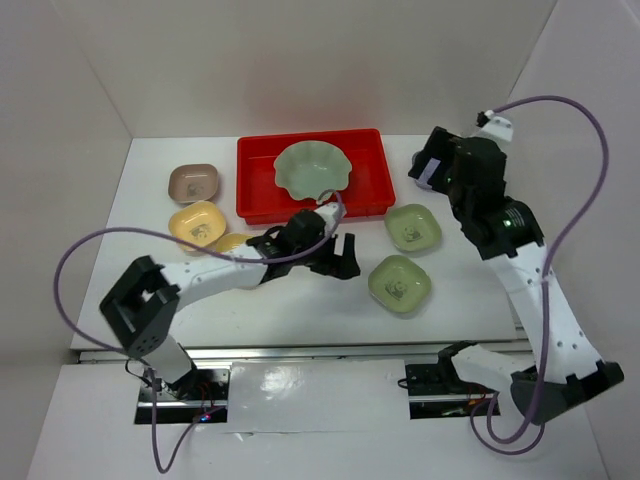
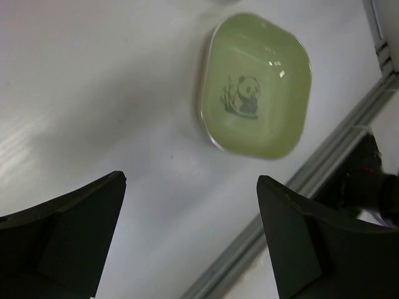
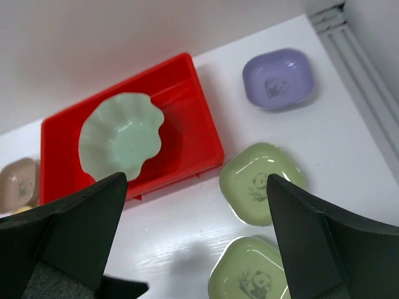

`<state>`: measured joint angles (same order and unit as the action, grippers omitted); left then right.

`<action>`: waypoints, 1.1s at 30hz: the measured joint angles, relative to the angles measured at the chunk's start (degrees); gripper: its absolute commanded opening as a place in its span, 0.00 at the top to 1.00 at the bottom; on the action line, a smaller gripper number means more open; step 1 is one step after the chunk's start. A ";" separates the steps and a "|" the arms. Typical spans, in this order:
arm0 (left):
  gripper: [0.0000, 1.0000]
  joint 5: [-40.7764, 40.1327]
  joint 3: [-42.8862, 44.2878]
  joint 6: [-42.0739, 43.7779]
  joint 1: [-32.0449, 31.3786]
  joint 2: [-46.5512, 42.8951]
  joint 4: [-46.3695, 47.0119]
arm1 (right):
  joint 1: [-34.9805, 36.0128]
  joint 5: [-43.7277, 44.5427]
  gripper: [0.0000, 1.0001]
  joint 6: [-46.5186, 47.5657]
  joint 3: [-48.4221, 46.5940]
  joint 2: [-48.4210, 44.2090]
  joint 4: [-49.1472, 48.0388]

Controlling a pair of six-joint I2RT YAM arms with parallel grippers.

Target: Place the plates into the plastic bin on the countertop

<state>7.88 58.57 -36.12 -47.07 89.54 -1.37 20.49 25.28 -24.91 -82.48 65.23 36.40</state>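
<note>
Only the large pale green scalloped glazed dish (image 1: 311,170) lies in the shallow bright red plastic bin (image 1: 365,165), so the small dishes seem next. The left gripper (image 2: 191,180), spread and empty, hovers over the white desk (image 2: 93,93) near a glossy green rounded-square panda dish (image 2: 255,87); the next move probably means straddling its thin rim. The right gripper (image 3: 196,180) hangs released.

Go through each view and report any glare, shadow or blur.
Top external: even light, only faint shadows. Left wrist: small glints on the green dish, the left hand's fingers dark and blurred. Right wrist: sheen streaks on the countertop, the right hand's fingers out of focus.
</note>
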 measured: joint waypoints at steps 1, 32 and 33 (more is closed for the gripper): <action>0.00 -0.72 2.36 0.39 -0.44 3.30 0.68 | 0.00 0.83 0.00 0.22 -0.50 -1.53 0.70; 1.00 -14.60 16.59 4.70 -10.14 22.08 -7.28 | 0.00 -2.16 0.00 3.37 -2.29 -9.51 3.26; 1.00 -15.21 15.63 4.76 -10.75 20.00 -9.20 | 0.00 -2.16 0.00 3.34 -2.29 -9.53 3.26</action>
<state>-7.33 74.19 -31.35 -57.82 109.54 -10.57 20.49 23.11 -21.56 -84.77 55.70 39.66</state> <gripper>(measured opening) 0.048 0.999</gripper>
